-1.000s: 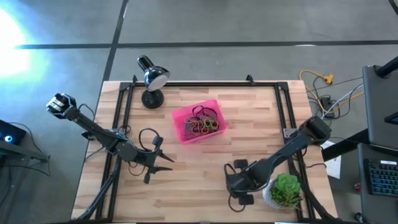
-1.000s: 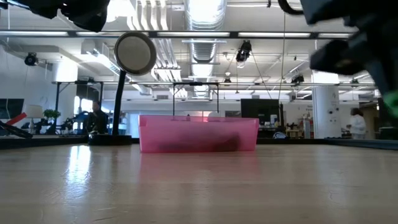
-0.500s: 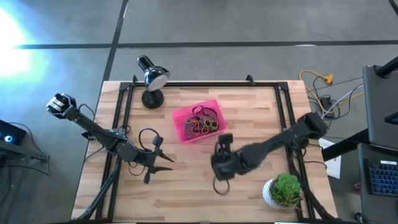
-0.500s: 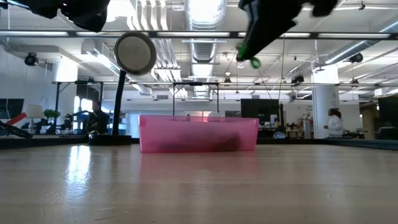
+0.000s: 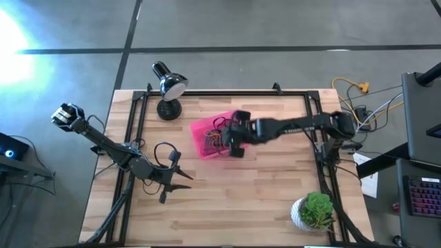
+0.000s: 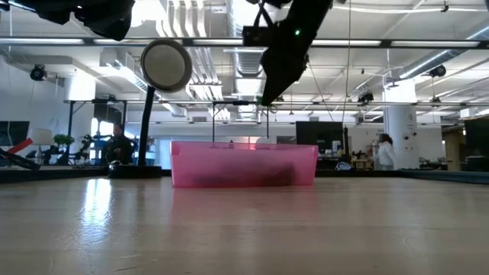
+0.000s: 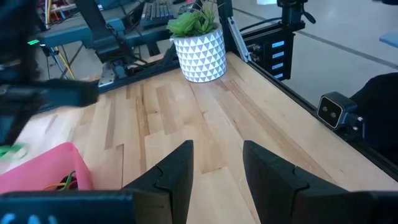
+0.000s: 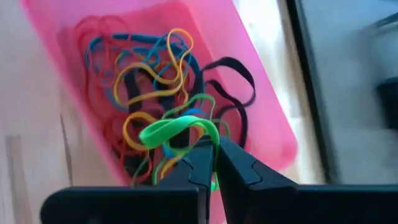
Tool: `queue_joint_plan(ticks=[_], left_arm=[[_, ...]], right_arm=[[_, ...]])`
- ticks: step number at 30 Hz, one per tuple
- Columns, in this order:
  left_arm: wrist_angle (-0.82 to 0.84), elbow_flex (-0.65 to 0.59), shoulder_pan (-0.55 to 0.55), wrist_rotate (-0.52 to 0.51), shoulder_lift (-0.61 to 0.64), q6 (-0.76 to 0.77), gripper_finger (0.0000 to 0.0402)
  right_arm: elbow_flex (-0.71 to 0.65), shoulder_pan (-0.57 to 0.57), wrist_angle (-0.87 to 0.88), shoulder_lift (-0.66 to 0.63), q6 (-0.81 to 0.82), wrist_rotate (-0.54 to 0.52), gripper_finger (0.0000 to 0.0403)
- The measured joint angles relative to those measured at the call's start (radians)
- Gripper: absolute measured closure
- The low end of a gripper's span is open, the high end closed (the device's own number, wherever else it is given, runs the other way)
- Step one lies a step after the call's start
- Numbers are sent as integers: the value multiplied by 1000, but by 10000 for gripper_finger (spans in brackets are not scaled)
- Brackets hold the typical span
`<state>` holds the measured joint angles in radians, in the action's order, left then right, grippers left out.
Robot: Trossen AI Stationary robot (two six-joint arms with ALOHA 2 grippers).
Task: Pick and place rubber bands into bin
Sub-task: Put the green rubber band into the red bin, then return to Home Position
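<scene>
High view: the right gripper [image 5: 233,140] hangs over the pink bin [image 5: 201,131], which holds a tangle of rubber bands [image 5: 219,140]. The left gripper [image 5: 180,180] waits well apart from the bin, over bare table [image 5: 227,200], fingers spread. A lamp [image 5: 167,86] and a potted plant [image 5: 315,211] stand clear of both tools.

Low view: the right gripper [image 6: 269,93] sits above the bin [image 6: 243,164], not touching its rim.

Left wrist view: open fingers [image 7: 171,174], nothing between them; plant pot [image 7: 199,55] ahead, bin corner [image 7: 43,169] to one side.

Right wrist view: closed fingers [image 8: 202,163] pinch a green band [image 8: 168,130] directly over the heap in the bin [image 8: 261,121]. No legible writing.
</scene>
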<state>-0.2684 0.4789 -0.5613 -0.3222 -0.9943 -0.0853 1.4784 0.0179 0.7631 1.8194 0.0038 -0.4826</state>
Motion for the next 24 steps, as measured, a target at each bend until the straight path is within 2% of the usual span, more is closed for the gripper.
queue_joint_plan(ticks=[6, 11, 15, 24], left_arm=[[3, 0, 0, 0, 0, 0, 276], [2, -3, 0, 0, 0, -1, 276], [2, -9, 0, 0, 0, -5, 276], [0, -11, 0, 0, 0, -5, 276]], right_arm=[[-25, -140, -118, 0, -31, 223, 394], [-26, -182, -130, 0, -42, 346, 392], [-26, -182, -146, 0, -89, 365, 367], [-26, -182, -182, 0, -116, 346, 266]])
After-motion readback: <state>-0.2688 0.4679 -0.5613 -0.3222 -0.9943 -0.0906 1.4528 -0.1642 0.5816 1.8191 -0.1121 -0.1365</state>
